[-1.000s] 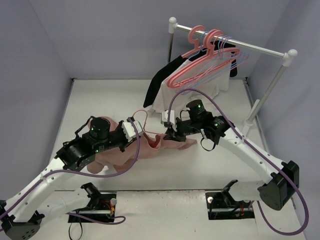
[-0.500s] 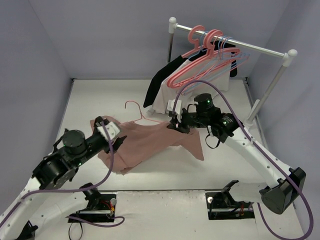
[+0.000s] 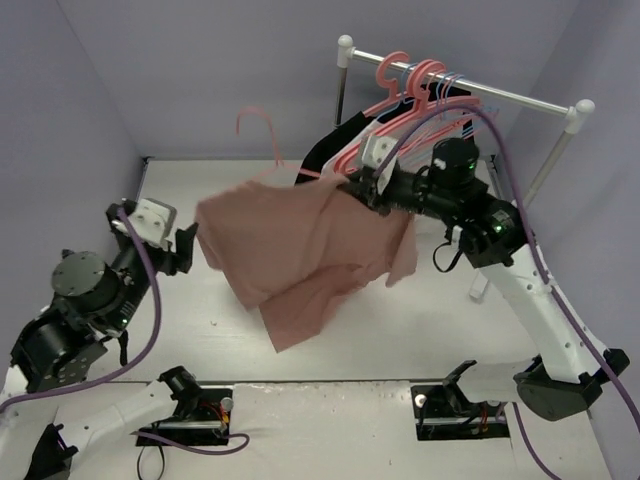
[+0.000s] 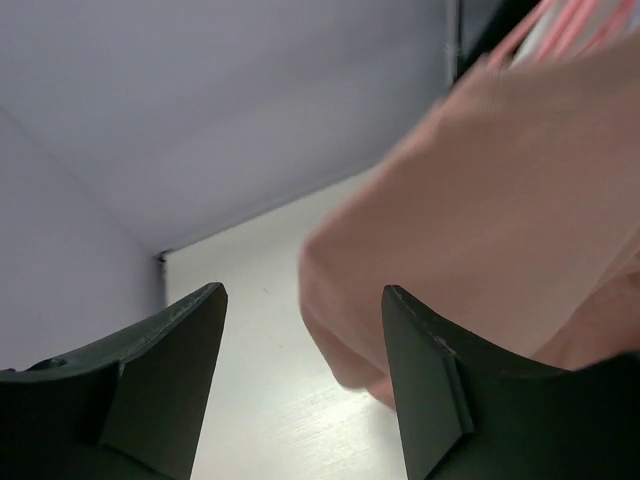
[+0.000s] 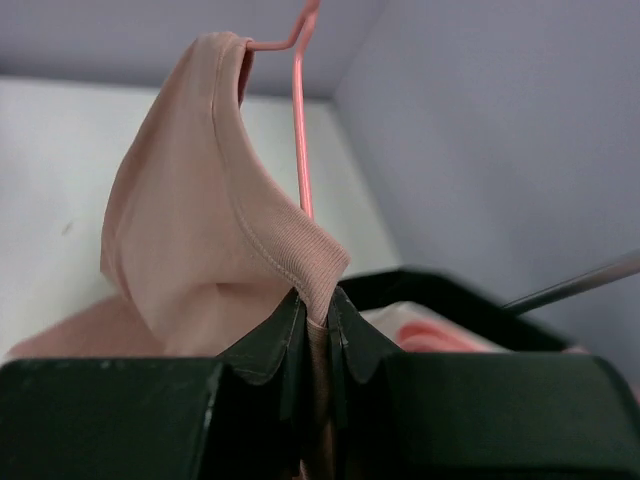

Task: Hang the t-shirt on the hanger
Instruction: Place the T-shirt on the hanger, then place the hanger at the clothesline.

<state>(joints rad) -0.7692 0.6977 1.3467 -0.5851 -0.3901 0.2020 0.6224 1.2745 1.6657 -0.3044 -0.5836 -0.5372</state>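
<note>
T-shirt [image 3: 300, 250] collar in right claw [image 3: 358, 186], its edge beside spread left claw [image 3: 192, 245]

We saw white links [image 3: 548, 318], black joints [image 3: 458, 158] (green lights [image 3: 441, 161] glowed there) and purple cables [image 3: 157, 300] on left arm [image 3: 70, 320] and right arm [image 3: 500, 250]; the left tool [image 4: 302, 300] was black.

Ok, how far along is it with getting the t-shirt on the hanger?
Nearly done: the hanger pokes its hook through the neck of the t-shirt. In hand: the right gripper pinches the collar, holding it aloft; the left gripper is open, holding nothing. Left: maybe seating the shoulders, hidden here.
</note>
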